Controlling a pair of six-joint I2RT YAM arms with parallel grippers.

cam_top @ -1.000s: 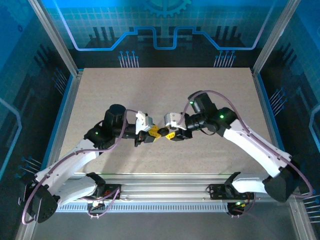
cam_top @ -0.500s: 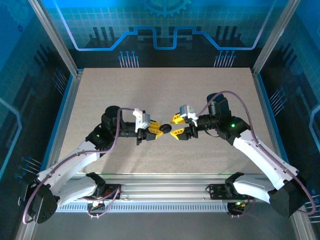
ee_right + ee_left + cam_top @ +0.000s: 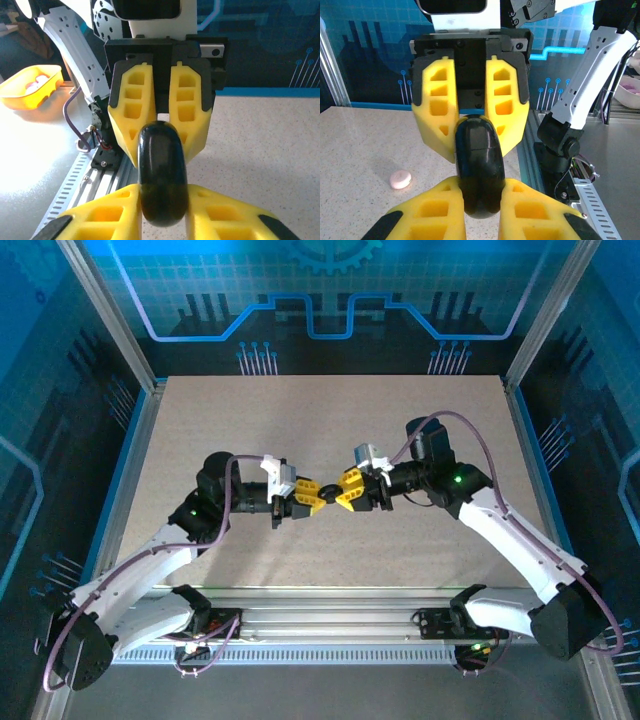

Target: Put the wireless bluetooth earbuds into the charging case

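Charging case point(image 3: 477, 165), black with its lid down, hangs over the table point(image 3: 300, 420), pinched from opposite ends by the left gripper point(image 3: 480, 197) and right gripper point(image 3: 162, 200), both clamped on it. If either arm tugs off-line, the smooth shell may squirt free and drop beside the small pink piece point(image 3: 400, 179), perhaps an earbud.

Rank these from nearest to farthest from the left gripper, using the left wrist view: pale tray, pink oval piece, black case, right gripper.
1. black case: in the left gripper itself.
2. right gripper: opposite, closed on the case's far end.
3. pink oval piece: on the table, left.
4. pale tray: far right edge.
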